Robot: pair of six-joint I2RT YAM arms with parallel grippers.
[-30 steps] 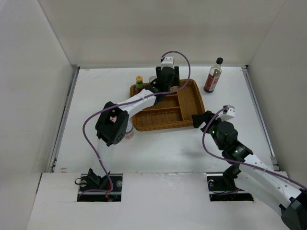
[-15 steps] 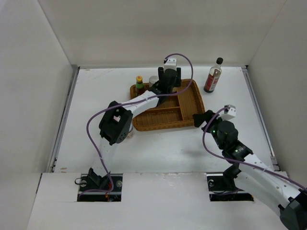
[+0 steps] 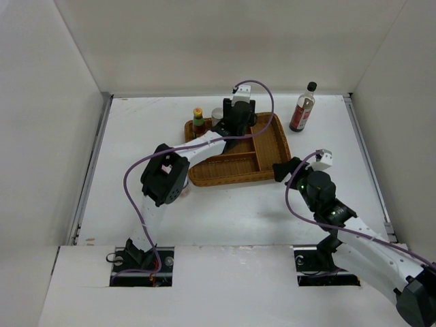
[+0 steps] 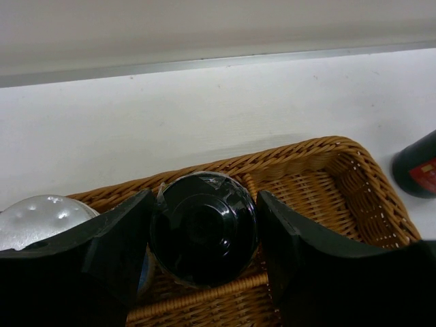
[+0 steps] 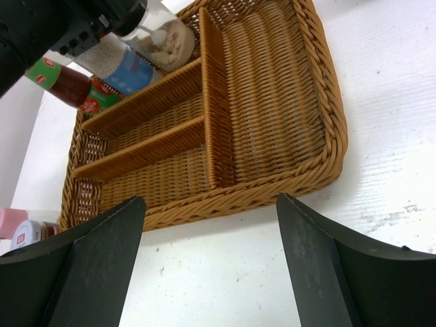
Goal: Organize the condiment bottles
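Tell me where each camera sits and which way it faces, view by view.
Top external: above and behind the bases, looking down on both arms, the left tool, right tool and wicker tray.
Left wrist: on the left arm, facing the far wall; its own fingers clamp the black-capped jar.
Right wrist: low, facing the tray; its own open fingers show.
Shared: all three show the tray.

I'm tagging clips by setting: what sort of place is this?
Likely a robot lab test cell, not a kitchen: a white table boxed in by bare white panels, left arm and right arm mounted at its edge, a tray and sauce bottle staged.
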